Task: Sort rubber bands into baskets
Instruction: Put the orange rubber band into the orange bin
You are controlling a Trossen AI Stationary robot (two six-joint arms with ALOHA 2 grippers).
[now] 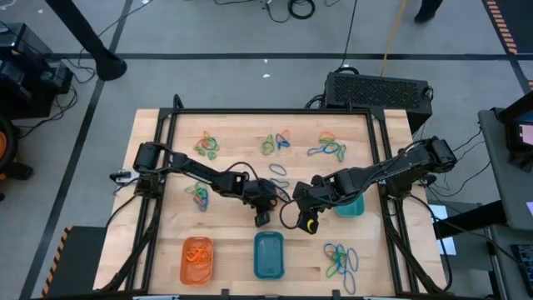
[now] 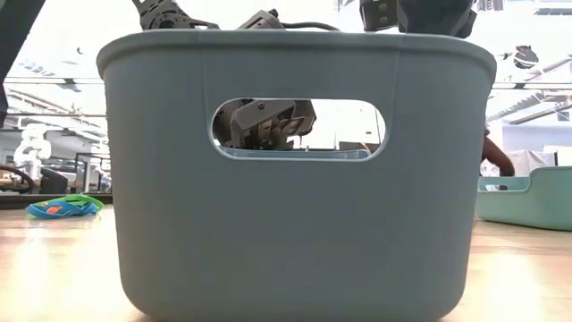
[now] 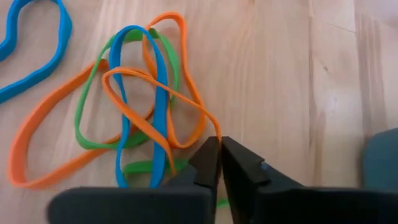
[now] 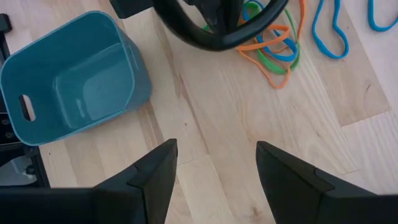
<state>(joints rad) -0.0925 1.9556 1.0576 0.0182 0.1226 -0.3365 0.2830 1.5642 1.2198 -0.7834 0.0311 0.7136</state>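
A tangle of orange, blue and green rubber bands (image 3: 134,99) lies flat on the wooden table. My left gripper (image 3: 219,148) is at the tangle's edge, near the table's middle (image 1: 266,204), shut on an orange band. My right gripper (image 4: 214,155) hangs open above bare wood just right of it (image 1: 310,218), holding nothing. The teal-green basket stands beside the right arm (image 1: 351,205). The blue basket and the orange basket (image 1: 197,259), which holds orange bands, stand near the front edge. My left gripper pinches one loop of an orange band (image 3: 208,124) between its two fingertips, at the edge of the tangle. The fingers slant down onto it from the table's left side. The rest of the band lies on the wood, laced through the blue and green bands.
More heaps of mixed bands lie at the far side (image 1: 208,145), (image 1: 276,142), (image 1: 329,147), at the left (image 1: 198,195) and at the front right (image 1: 340,260). A loose blue band (image 3: 31,50) lies beside the tangle. The black frame rails (image 1: 275,111) edge the table.
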